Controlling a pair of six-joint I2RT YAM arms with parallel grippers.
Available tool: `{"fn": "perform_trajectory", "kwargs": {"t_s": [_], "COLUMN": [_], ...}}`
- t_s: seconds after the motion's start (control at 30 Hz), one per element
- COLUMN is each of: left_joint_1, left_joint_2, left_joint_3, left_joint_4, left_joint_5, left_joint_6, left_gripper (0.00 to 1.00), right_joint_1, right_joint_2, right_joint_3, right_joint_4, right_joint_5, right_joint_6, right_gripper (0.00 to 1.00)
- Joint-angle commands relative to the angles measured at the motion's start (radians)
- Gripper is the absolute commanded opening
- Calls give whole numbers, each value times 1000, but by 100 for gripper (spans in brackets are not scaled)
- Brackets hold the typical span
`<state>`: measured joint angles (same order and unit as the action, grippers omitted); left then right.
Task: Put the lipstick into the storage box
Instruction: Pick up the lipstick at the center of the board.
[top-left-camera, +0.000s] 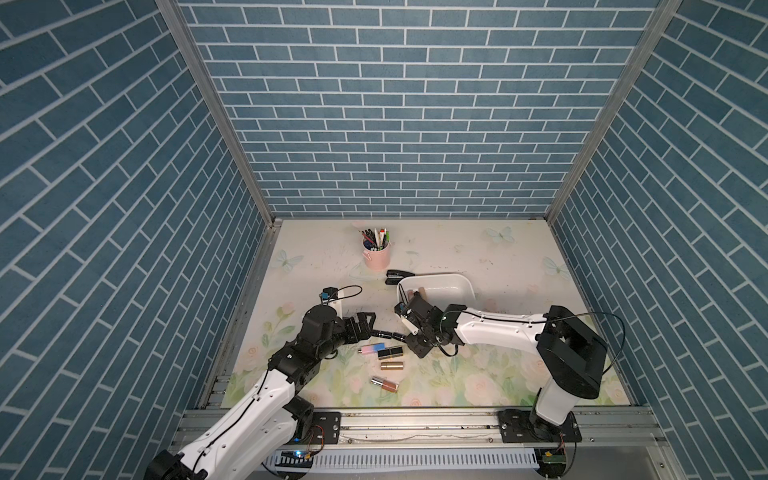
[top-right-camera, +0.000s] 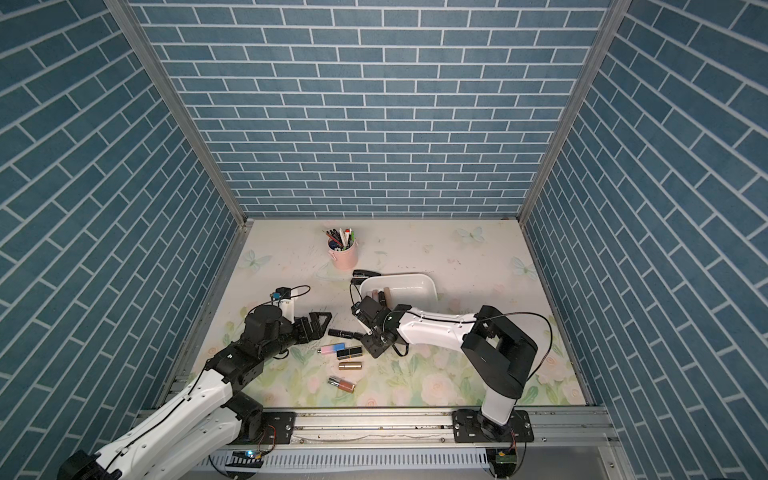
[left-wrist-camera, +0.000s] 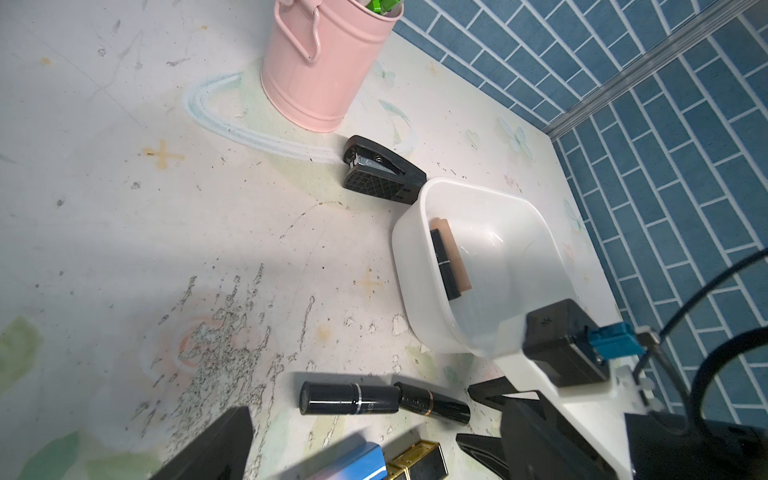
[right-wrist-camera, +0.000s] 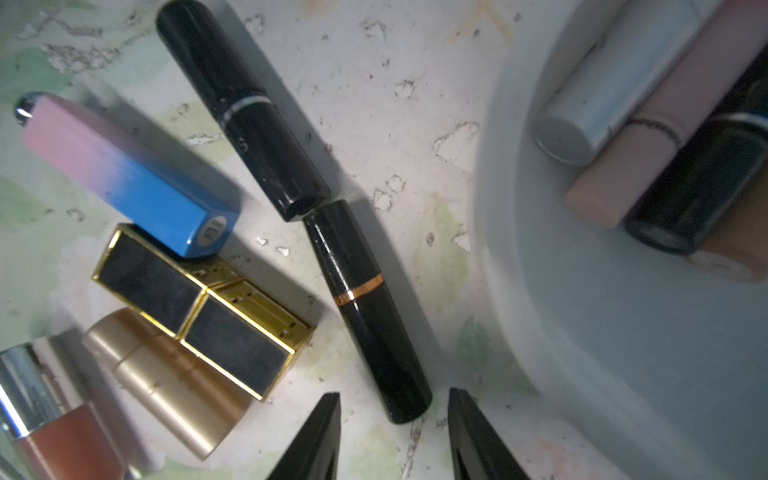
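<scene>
Glossy cylindrical lipstick (right-wrist-camera: 370, 311), rounded white storage box (right-wrist-camera: 582, 374)

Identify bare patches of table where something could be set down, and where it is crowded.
Free: the far right corner beyond the storage box; the far strip between the pen cup and the left wall. Crowded: near centre, where loose lipsticks lie bunched in front of the box.

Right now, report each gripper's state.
Left gripper: open, empty.
Right gripper: open, its tips either side of the glossy black cylindrical lipstick with a copper band, not gripping it.
</scene>
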<state>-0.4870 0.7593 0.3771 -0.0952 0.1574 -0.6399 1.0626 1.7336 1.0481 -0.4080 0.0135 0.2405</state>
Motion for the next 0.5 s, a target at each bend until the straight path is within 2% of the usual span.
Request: {"fn": "perform_trajectory", "kwargs": {"t_s": [0.0, 0.47], "left_joint_1": [-1, -1], "left_joint_2": [4, 32], "left_joint_3": [-13, 2], "left_joint_4": [15, 15], "left_joint_5": [-1, -8], "left_joint_6": [16, 35], "left_gripper": [100, 100], "right_joint_1": [5, 5], "right_joint_2": [28, 119], "right_joint_3": [34, 105], "right_joint_4": [-8, -25], "right_joint_5": [23, 46], "right_joint_6": [-42, -92], "right_gripper": [47, 47]}}
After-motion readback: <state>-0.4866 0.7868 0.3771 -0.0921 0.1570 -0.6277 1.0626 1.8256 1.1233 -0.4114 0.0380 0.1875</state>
